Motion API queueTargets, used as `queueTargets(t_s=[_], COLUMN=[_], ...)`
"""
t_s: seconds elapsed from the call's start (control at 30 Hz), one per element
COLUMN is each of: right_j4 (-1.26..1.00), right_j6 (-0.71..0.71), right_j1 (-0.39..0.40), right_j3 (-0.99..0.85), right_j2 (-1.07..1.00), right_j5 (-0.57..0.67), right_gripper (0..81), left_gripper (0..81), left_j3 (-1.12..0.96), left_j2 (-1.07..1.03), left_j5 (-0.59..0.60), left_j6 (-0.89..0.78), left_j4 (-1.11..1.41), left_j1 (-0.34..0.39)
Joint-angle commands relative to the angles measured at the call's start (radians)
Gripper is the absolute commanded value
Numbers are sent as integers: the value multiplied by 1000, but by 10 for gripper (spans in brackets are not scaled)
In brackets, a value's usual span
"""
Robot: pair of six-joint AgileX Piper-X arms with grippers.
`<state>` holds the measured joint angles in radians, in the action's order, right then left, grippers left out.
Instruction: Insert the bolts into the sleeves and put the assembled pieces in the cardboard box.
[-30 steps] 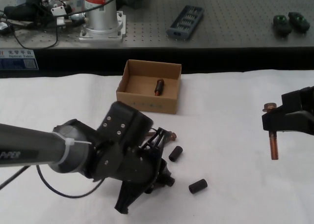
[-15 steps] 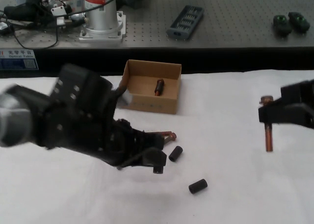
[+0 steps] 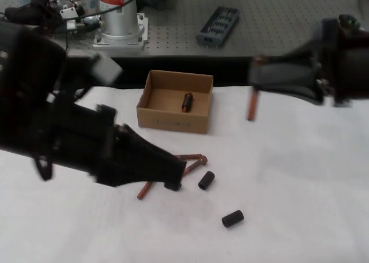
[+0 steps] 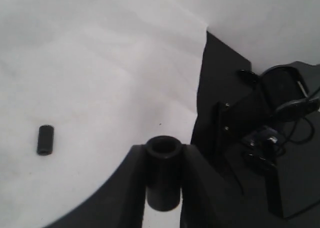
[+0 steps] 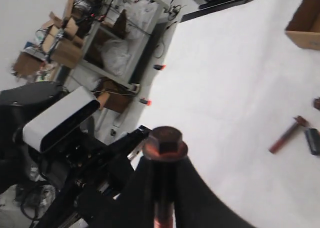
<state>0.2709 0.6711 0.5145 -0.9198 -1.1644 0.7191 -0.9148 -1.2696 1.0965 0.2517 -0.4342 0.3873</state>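
Right tool [image 3: 256,72] — bolt [image 3: 251,105] upright, head up

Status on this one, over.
Left gripper shut on sleeve. Right gripper shut on bolt. One assembled piece in box. On cloth: loose bolts, loose sleeves.

The white-covered desk [image 3: 288,205] carries the cardboard box [image 3: 173,122] toward its far side. Nearer, copper-coloured bolts [image 3: 193,157] lie loose together, one sleeve [image 3: 206,180] just beside them. A second sleeve [image 3: 232,218] lies nearer still, and another bolt [image 3: 145,190] lies apart to the left
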Motion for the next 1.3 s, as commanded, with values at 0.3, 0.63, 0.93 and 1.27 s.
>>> queueTargets(t_s=[0.3, 0.63, 0.93, 1.27], right_j4=[-227, -226, -226, -201], right_j6=[76, 46, 0, -66], right_j1=[178, 195, 195, 195], right_j3=[-2, -2, -2, -2], right_j2=[-65, -65, -65, -65], right_j5=[46, 46, 46, 38], right_gripper=[29, 29, 29, 29], left_gripper=[6, 6, 6, 6], left_j3=[-2, -2, -2, -2], left_j2=[27, 27, 27, 27], left_j5=[198, 196, 221, 246], left_j6=[49, 49, 36, -88], left_j4=[-8, -8, -6, 123], left_j1=[-14, -14, -14, -14])
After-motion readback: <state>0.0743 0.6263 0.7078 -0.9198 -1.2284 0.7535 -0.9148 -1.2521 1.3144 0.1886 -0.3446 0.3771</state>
